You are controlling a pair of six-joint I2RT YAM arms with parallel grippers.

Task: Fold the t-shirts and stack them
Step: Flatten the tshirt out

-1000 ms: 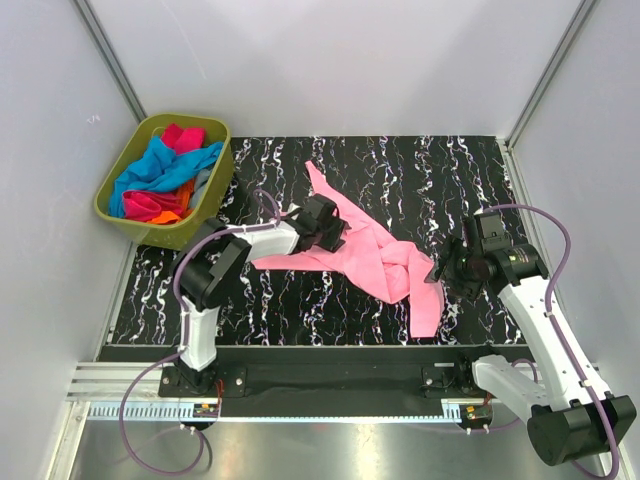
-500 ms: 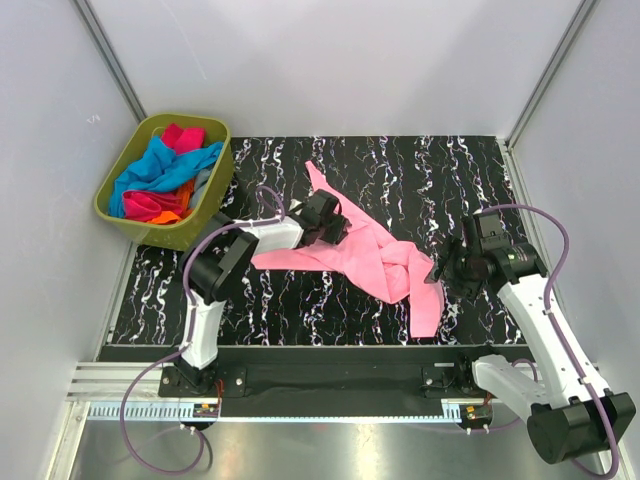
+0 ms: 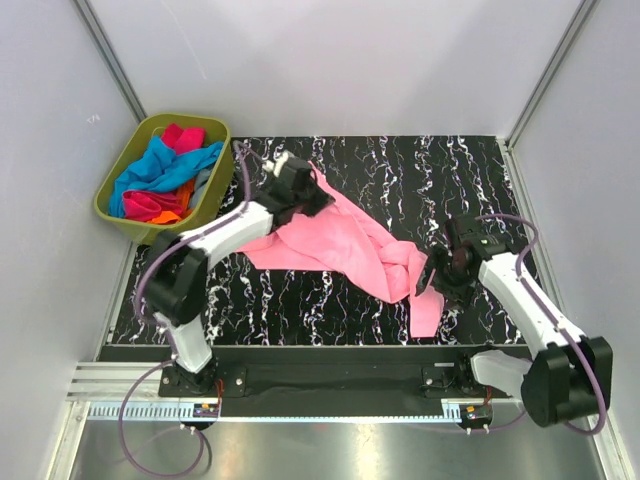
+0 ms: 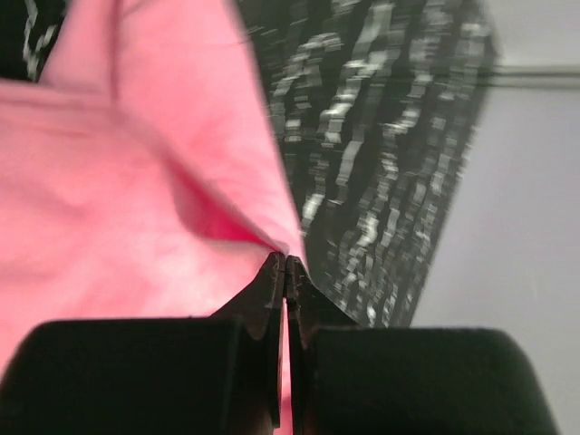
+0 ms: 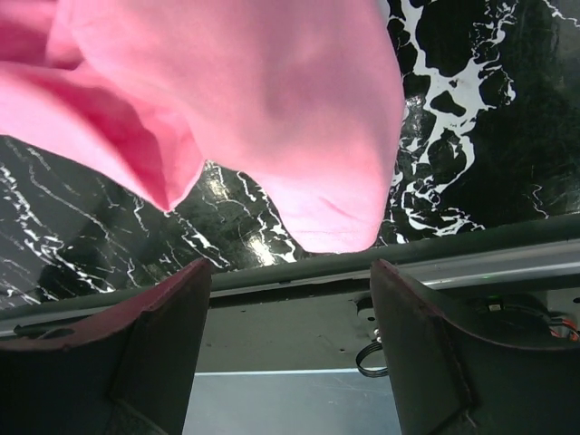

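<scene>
The left fingers (image 4: pixel 277 279) are pinched tight on a far edge of the light pink soft cloth t-shirt (image 3: pixel 345 240), which lies rumpled across the middle of the black, white-veined bench (image 3: pixel 400 170). The right fingers (image 3: pixel 438 272) stand wide apart, gripping nothing, at the shirt's near right end.

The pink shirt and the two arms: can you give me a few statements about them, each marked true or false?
1. The left gripper is pinched shut on the pink shirt. True.
2. The right gripper is clamped on it too. False: its fingers stand wide open.
3. The green bin is empty. False: other shirts, blue, magenta and orange, lie in it.
4. The bin stands on the left arm's side. True.
</scene>
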